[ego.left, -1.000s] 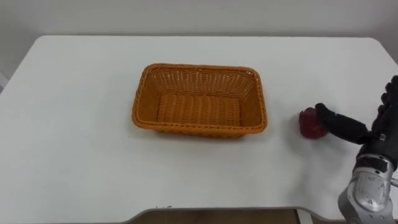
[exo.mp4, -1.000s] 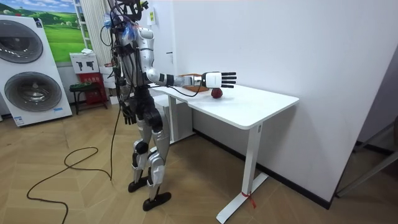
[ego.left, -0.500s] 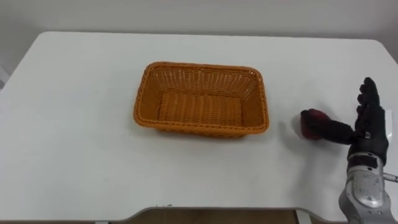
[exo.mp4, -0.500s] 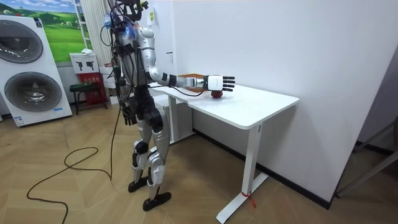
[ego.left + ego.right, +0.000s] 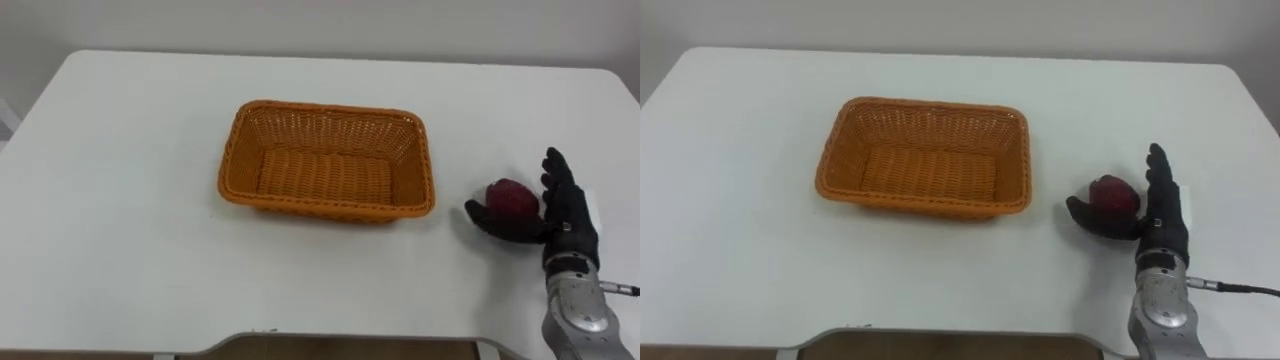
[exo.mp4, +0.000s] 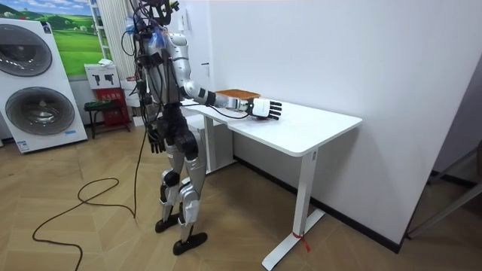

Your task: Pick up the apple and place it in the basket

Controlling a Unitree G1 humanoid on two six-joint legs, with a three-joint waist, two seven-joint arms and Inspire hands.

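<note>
Dark red round apple (image 5: pixel 511 197) sits on the white worktop (image 5: pixel 120 200), to the right of the orange woven rectangular basket (image 5: pixel 327 108) and apart from it. The robot's right hand (image 5: pixel 570 215) brackets the fruit. Its fingers stand straight and upright against the apple's right side, and the thumb stretches along the near side (spread wide, not clenched). The left hand (image 6: pixel 154 140) hangs by the robot's hip in the room view, and it is open.

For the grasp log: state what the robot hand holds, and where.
Nothing gripped yet: the open right robot hand cups the apple, thumb before it, fingers on its right.
</note>
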